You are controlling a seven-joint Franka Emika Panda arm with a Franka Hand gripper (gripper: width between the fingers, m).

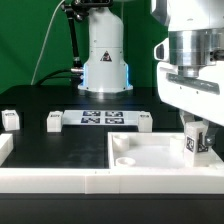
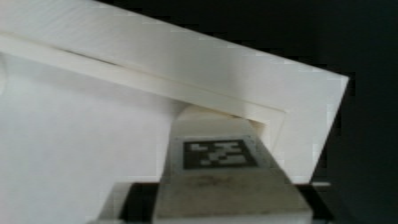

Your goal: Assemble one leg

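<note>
My gripper (image 1: 195,128) is shut on a leg (image 1: 194,141), a small white cuboid peg with a black-and-white tag on its side. It holds the leg upright over the right part of the large white square plate (image 1: 150,152). In the wrist view the leg (image 2: 221,160) fills the space between the jaws, tag facing the camera, its far end over the plate's corner (image 2: 294,95). Whether the leg touches the plate cannot be told. Round holes in the plate show at its near left corner (image 1: 124,158).
Three more white legs stand on the black table: one at the exterior view's left (image 1: 11,120), one (image 1: 55,121) and one (image 1: 144,121) beside the marker board (image 1: 100,118). A white rim (image 1: 60,178) runs along the front. The robot base (image 1: 104,60) stands behind.
</note>
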